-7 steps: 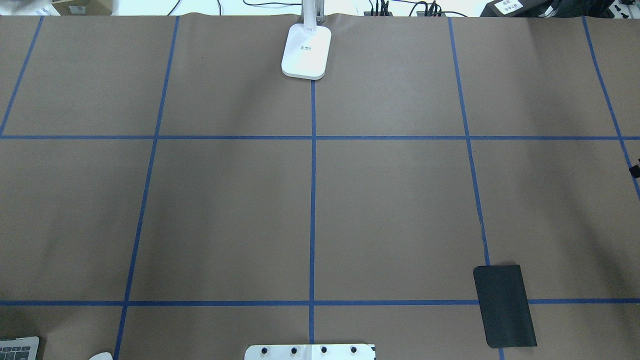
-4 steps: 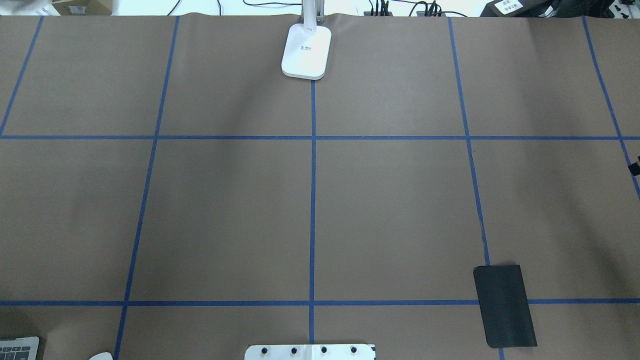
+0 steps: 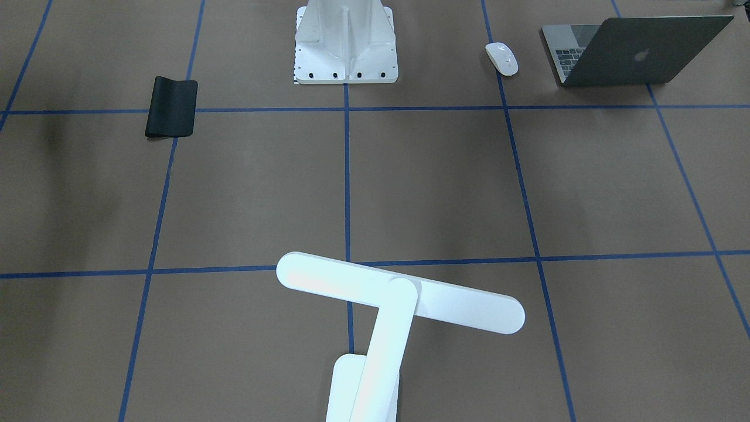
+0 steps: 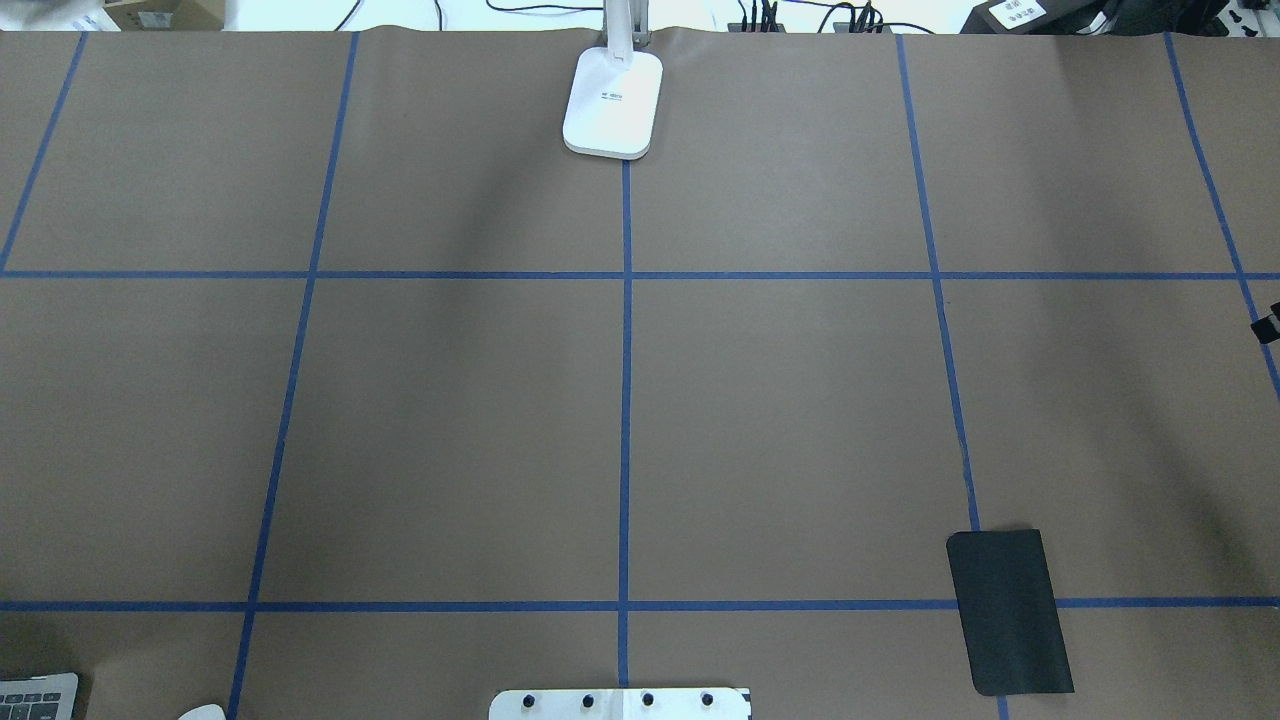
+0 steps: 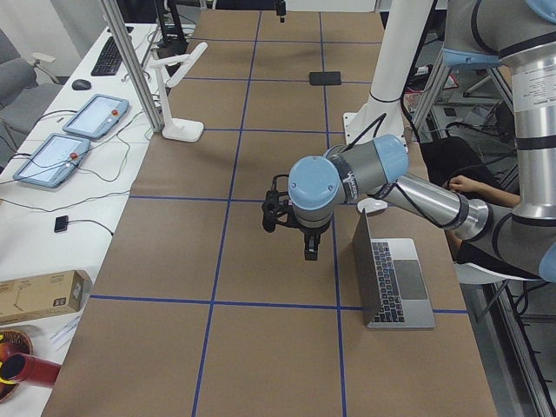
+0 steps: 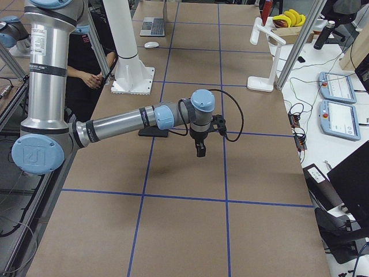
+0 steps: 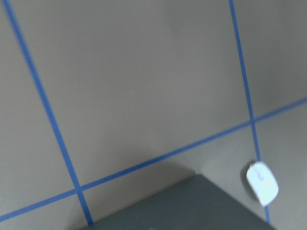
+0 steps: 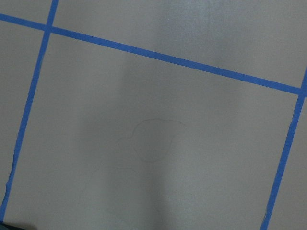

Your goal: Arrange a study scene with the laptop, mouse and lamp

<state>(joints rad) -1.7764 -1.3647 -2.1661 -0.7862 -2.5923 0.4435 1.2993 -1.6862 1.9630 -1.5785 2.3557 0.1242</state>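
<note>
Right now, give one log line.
laptop: open | mouse: beside it | lamp: far edge | left gripper: aloft, open | right gripper: aloft, open

In the overhead view we see only a corner of the laptop (image 4: 35, 695) and a thin slice of the mouse (image 4: 203, 713), both cut by the lower edge. The lamp (image 4: 612, 105) loses its head at the upper edge. The left wrist view is blurred. The left tool (image 5: 310, 250) and the right tool (image 6: 200, 151) show only in the side views, both with their jaws open.
</note>
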